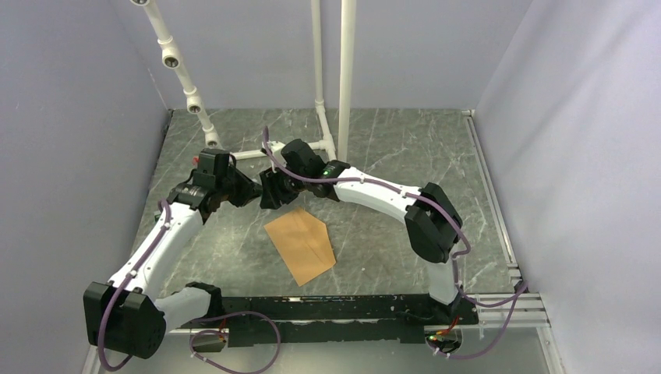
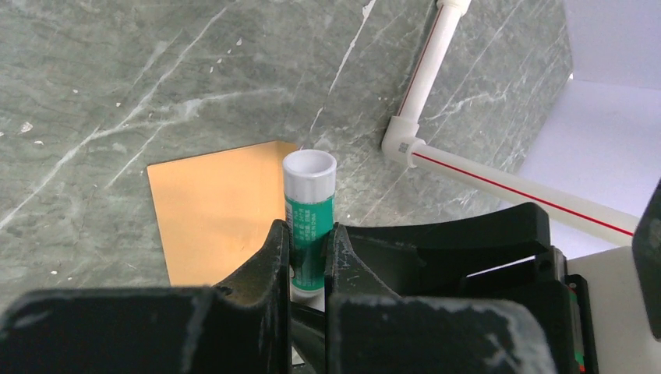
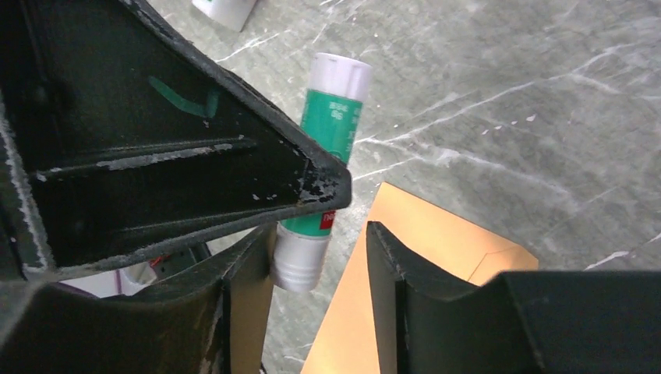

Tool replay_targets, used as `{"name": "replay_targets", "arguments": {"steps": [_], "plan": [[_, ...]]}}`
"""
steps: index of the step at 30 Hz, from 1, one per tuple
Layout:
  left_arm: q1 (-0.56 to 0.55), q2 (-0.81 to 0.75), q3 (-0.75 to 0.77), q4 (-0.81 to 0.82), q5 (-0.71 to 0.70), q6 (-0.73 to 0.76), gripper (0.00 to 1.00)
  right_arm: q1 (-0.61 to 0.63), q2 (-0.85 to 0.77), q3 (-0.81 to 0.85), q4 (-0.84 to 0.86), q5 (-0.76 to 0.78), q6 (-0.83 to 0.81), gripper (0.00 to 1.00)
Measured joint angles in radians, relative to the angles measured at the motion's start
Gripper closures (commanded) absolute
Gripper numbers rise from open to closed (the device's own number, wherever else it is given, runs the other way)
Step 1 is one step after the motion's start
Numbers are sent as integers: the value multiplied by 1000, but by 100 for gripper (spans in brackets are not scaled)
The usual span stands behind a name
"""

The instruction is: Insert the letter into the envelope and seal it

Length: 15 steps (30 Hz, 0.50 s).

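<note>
Top external view: the envelope [image 1: 300, 244] lies flat on the grey marbled counter [image 1: 390, 148], set at a slant in front of the two bases, its pointed flap side facing right. The left arm [image 1: 156, 241] and right arm [image 1: 382, 191] both bend inward, and their black ends meet just beyond the envelope's far corner. A white pipe frame [image 1: 319, 101] stands at the back.

Left wrist view: the left fingers [image 2: 269, 257] are clamped on a green and white glue stick [image 2: 309, 195], gripping its green middle so that its white end tilts toward the camera. Past the stick, one corner of the envelope shows on the counter.

Right wrist view: the right fingers [image 3: 390, 265] stand apart. The stick's white lower end sits between them, close against the one on the picture's left, with a clear gap to the other. A black finger of the left arm crosses the stick's green body above. The envelope lies below. A small white object is cut off by the top edge, and I cannot tell what it is.
</note>
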Motion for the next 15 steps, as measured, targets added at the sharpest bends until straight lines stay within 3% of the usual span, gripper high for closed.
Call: {"name": "replay_targets", "arguments": {"steps": [3,4,5,8,9,12,15], "plan": [[0,-2,-2,11,5,0,96,0,3,8,0,-31,10,82],[0,-4,-2,16,4,2,91,1,3,10,0,-38,18,88],[1,-7,-2,18,3,2,79,2,3,10,-1,-33,16,93],[3,-25,-2,11,-3,16,37,-5,1,7,5,-43,26,100],[5,-32,-1,2,-3,20,27,-5,-4,0,15,-43,19,100],[4,-64,3,-35,-5,55,13,-13,-36,-61,46,-64,-4,100],[5,-96,16,-48,16,127,10,-35,-71,-119,50,-129,-51,100]]}}
